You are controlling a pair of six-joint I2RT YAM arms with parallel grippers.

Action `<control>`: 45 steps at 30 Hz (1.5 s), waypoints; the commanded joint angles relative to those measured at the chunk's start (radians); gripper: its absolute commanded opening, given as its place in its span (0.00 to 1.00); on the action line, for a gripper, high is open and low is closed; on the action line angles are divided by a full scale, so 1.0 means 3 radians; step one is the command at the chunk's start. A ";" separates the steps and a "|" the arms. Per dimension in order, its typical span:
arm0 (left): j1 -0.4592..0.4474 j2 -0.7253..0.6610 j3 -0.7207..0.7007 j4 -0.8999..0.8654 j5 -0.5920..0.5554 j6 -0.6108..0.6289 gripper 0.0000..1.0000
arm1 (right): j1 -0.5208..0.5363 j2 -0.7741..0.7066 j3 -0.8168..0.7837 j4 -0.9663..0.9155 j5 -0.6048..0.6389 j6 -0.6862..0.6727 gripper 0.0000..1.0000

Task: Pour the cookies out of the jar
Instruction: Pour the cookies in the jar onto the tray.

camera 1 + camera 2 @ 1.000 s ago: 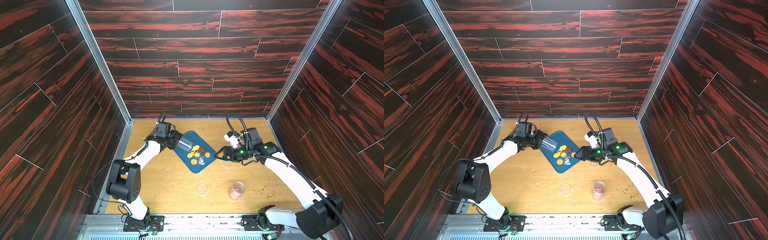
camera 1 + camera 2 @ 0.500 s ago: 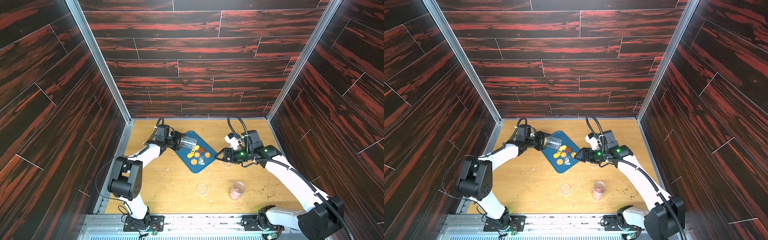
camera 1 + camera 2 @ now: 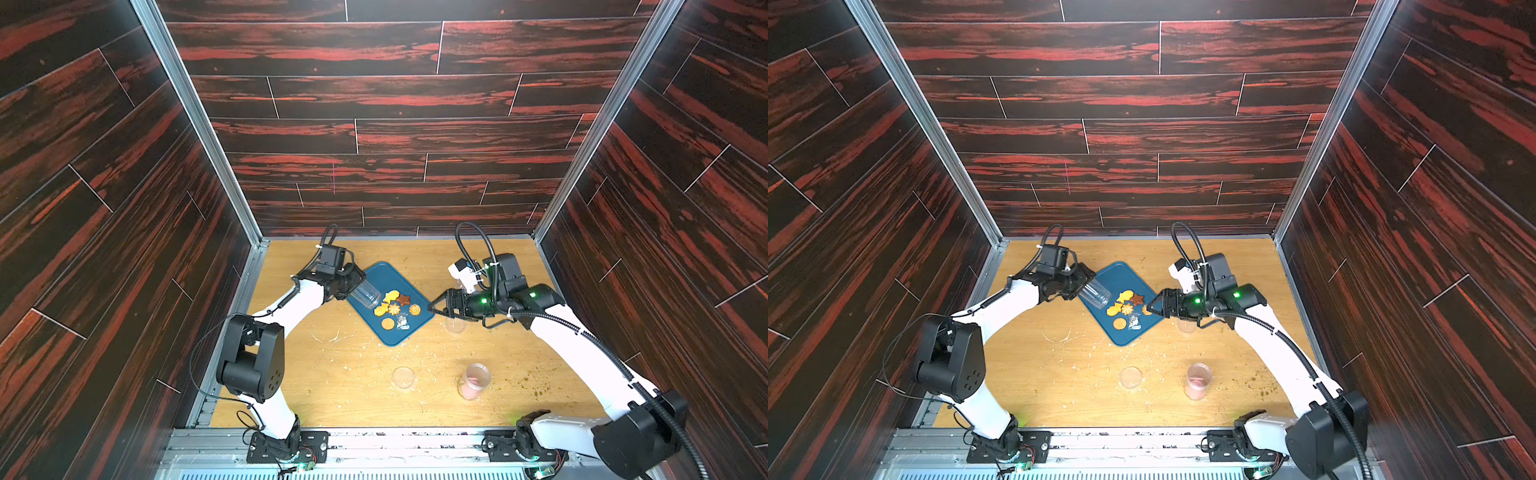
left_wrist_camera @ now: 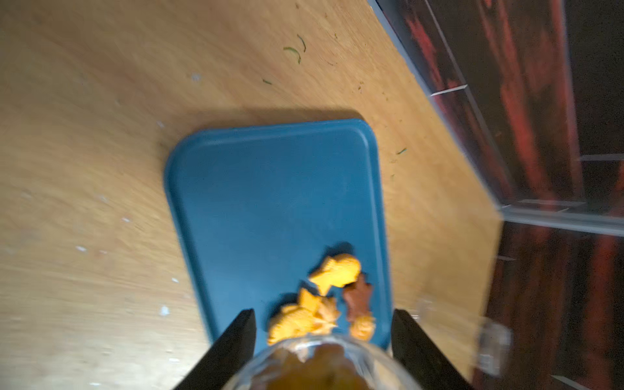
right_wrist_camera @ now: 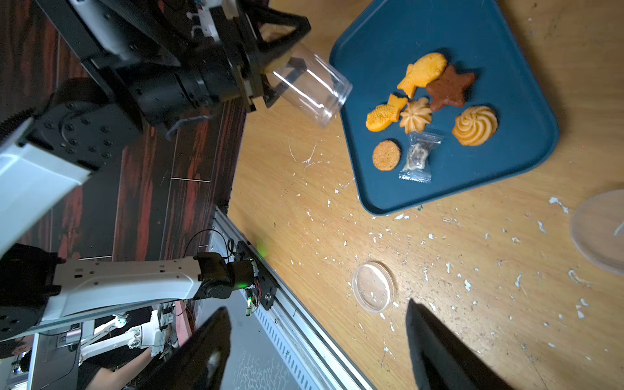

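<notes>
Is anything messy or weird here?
Yes. White flakes are scattered over the wooden table beside the blue tray, and a small clear packet lies among the cookies on it.

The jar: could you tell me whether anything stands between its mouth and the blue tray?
Nothing visible does. The left hand holds the jar tilted, its mouth over the edge of the blue tray; the cookies lie on it just beyond.

You see a clear, glossy plastic jar (image 5: pixel 309 89), a smooth matt blue plastic tray (image 5: pixel 388 37), ridged matt orange and brown cookies (image 5: pixel 475 125), a crinkled shiny clear film packet (image 5: pixel 418 157), and a pale, smooth wood-grain tabletop (image 5: pixel 439 270).
</notes>
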 commanded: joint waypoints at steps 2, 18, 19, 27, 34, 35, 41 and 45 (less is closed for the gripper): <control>-0.0141 0.0038 0.0135 -0.0058 -0.0416 0.0392 0.58 | -0.0005 0.0071 0.0130 -0.0192 -0.0016 -0.0093 0.85; -0.0234 0.0449 0.0425 -0.0287 -0.0520 0.0768 0.61 | -0.0004 0.0186 0.0174 -0.0150 0.0015 -0.0027 0.85; -0.0232 0.0454 0.0416 -0.0284 -0.0520 0.0757 0.62 | -0.0004 0.0197 0.0195 -0.0154 0.0015 -0.0034 0.85; -0.0174 0.0475 0.0369 -0.0237 -0.0428 0.0714 0.68 | -0.0004 0.0282 0.0269 -0.0170 -0.0004 -0.0044 0.85; -0.0154 0.0492 0.0359 -0.0247 -0.0359 0.0712 0.66 | -0.0003 0.0279 0.0256 -0.0166 -0.0004 -0.0048 0.85; -0.0150 0.0502 0.0370 -0.0254 -0.0340 0.0706 0.65 | -0.0003 0.0279 0.0258 -0.0165 -0.0001 -0.0045 0.85; -0.0159 0.0397 0.0459 -0.0328 -0.0397 0.0761 0.63 | -0.0004 0.0264 0.0249 -0.0174 0.0012 -0.0059 0.85; -0.0192 0.0317 0.0505 -0.0326 -0.0511 0.0849 0.64 | -0.0004 0.0294 0.0244 -0.0166 -0.0011 -0.0062 0.85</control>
